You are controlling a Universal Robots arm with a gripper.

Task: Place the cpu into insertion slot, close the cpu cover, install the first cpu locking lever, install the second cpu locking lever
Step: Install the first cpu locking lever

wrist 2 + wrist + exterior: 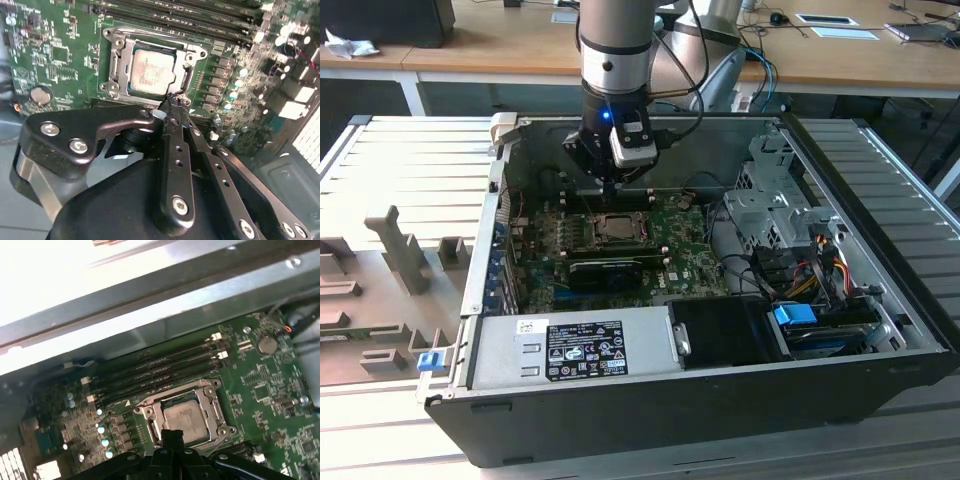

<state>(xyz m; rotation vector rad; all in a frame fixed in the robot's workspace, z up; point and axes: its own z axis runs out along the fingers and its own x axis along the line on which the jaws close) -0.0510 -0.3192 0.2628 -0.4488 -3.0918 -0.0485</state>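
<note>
The cpu (152, 70) lies flat in the insertion slot (112, 34) on the green board, its silver-grey top facing up. It also appears as the cpu (184, 419) and the cpu (615, 228). The cpu cover (117, 65) lies down around the chip as a silvery frame. My gripper (172, 100) is shut, with its black fingertips together above the socket, just off the chip's corner. In the exterior view the gripper (610, 188) hangs straight down over the socket's far side. I cannot tell whether the tips touch a locking lever.
The open computer case holds a long black card (605, 270) beside the socket, black memory slots (175, 15), a power supply (570, 345) at the front and a drive cage (770, 200) on the exterior view's right. The metal case wall (150, 305) rises close behind the board.
</note>
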